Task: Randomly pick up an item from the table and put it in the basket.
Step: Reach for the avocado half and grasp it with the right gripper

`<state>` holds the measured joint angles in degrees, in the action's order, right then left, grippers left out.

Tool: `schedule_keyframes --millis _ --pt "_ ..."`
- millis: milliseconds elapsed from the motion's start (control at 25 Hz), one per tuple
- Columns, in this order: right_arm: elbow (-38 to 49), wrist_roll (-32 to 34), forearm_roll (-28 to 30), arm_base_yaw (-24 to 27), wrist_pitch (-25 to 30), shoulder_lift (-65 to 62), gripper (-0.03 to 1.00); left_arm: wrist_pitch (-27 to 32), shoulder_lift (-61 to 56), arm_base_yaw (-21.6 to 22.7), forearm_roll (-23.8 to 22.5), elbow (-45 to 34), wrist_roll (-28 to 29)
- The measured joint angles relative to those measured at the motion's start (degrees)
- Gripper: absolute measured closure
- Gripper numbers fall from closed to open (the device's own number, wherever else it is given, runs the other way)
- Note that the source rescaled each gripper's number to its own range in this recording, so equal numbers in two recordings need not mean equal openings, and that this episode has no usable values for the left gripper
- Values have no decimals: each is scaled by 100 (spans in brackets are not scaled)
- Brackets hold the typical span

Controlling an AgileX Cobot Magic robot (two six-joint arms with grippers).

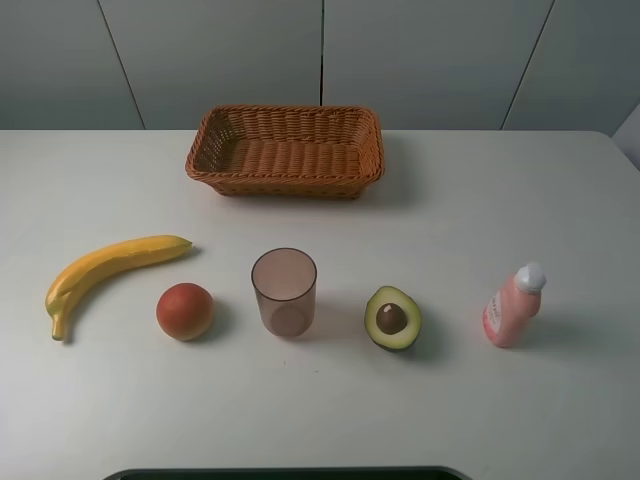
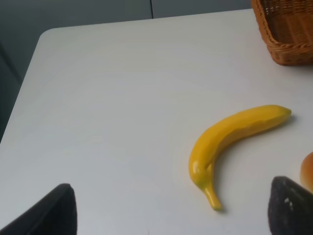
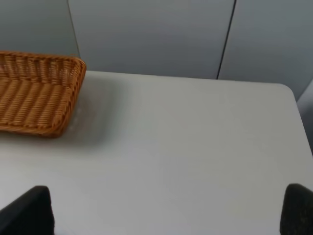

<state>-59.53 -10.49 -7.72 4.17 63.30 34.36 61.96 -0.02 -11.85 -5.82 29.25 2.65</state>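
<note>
The halved avocado [image 1: 392,318] lies flesh up with its brown pit showing on the white table [image 1: 480,200], right of centre at the front. The brown wicker basket [image 1: 285,150] stands at the back centre with nothing in it. Neither gripper shows in the exterior high view. My left gripper [image 2: 171,213] is open and empty, above the table's left part near the banana [image 2: 230,142]. My right gripper [image 3: 161,210] is open and empty, over bare table to the right of the basket [image 3: 34,98]. The avocado is out of both wrist views.
A yellow banana [image 1: 110,270], a round orange-red fruit [image 1: 185,311] and a translucent brownish cup [image 1: 284,292] line up left of the avocado. A pink bottle with a white cap [image 1: 513,306] stands to its right. A basket corner [image 2: 286,29] shows in the left wrist view.
</note>
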Motion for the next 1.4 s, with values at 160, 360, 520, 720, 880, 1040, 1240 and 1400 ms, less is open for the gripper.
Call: schedule_keyframes --millis 160,360,520,720,880,1040,1240,1400 --pt "-692 -224 -517 0 0 1099 -3 0 0 0 0 0 0" --pt "-841 -344 -623 -549 -22 2220 -3 0 0 0 0 0 0" --pt "-841 0 -210 -1533 -140 3075 -3 0 0 0 0 0 0" --pt "-841 639 200 -2563 -366 4084 -3 0 0 0 0 0 0" --pt "-841 1122 237 -3016 -485 4905 -3 0 0 0 0 0 -21" --pt "-618 1594 259 -3232 -705 5654 -3 0 0 0 0 0 -21" --pt "216 1819 71 -3257 -1680 6229 -3 0 0 0 0 0 -21" --pt "846 1857 -187 -3279 -2370 6334 -3 0 0 0 0 0 -21"
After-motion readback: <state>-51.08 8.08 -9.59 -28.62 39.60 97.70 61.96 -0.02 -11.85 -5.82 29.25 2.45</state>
